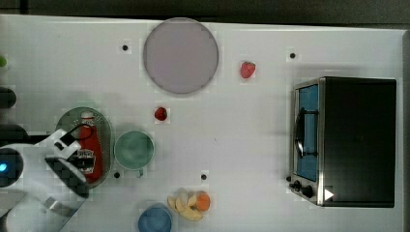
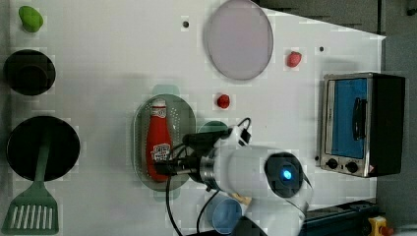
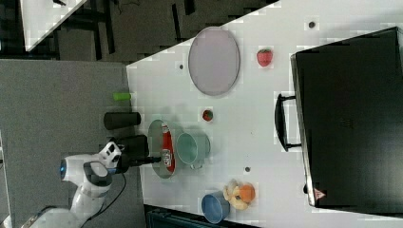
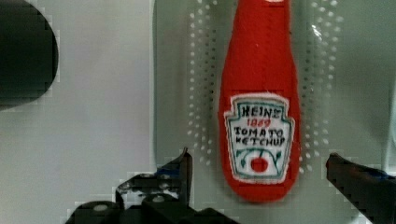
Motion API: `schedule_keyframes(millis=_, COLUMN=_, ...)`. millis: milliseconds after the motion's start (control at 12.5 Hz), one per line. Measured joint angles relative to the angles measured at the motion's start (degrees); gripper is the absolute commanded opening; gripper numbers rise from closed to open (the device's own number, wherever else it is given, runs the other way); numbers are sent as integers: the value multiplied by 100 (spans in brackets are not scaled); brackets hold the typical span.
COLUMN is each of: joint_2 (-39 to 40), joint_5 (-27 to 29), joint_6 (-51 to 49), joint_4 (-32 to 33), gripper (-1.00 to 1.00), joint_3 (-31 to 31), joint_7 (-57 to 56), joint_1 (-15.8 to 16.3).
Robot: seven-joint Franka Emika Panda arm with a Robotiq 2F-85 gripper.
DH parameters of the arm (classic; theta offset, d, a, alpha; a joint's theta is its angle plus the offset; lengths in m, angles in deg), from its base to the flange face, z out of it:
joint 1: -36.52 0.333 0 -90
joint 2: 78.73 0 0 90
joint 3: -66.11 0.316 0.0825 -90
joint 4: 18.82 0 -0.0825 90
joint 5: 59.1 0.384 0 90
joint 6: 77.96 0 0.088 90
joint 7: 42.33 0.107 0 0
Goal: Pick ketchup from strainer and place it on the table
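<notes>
Hovering over strainer (image 4: 177, 93), hand (image 4: 261, 172) wide open; fingers (image 4: 180, 170) straddling ketchup (image 4: 259, 116) base; none touching.

Even, bright overhead light; white tabletop (image 1: 251, 145) near washed out in the top view. Shadows soft and faint, a dim smudge beside the oven (image 1: 355, 140). Blocky compression speckle around every object edge. Wrist view soft; dark fingers (image 4: 177, 175) close in are blurred, ketchup (image 4: 259, 107) label legible.

Two strawberries (image 1: 248, 69); two cups (image 1: 134, 150).
</notes>
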Motion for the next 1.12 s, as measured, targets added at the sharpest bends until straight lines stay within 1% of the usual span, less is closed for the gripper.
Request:
schedule_keyframes(millis=160, joint_2=421, joint_5=-138, joint_6=204, joint_4=22, gripper=100, joint_3=-84, joint_7=294, joint_1=-43)
schedule_keyframes(millis=400, joint_2=978, joint_5=-821, joint_6=378, joint_4=-45, gripper=100, joint_3=-98, joint_7=817, joint_1=-141)
schedule_keyframes(millis=480, joint_2=1129, joint_5=-1132, joint_6=540, joint_4=-45, gripper=100, joint_3=-137, joint_7=934, joint_1=-138)
schedule_keyframes(millis=560, joint_2=1252, joint_5=-1256, joint_6=590, joint_4=-34, gripper=91, joint_3=-204, joint_7=986, joint_1=-99)
schedule_keyframes(millis=800, joint_2=1481, joint_5=-1495, joint_6=582, joint_4=0, gripper=20, joint_3=-249, joint_7=1163, joint_1=-37)
schedule_keyframes(millis=960, joint_2=1462, joint_5=-1428, joint_6=669, joint_4=-67, gripper=18, joint_3=-308, joint_7=1248, joint_1=47)
schedule_keyframes(millis=1120, joint_2=1395, joint_5=-1451, joint_6=618, joint_4=-67, gripper=18, joint_3=-288, joint_7=1281, joint_1=40)
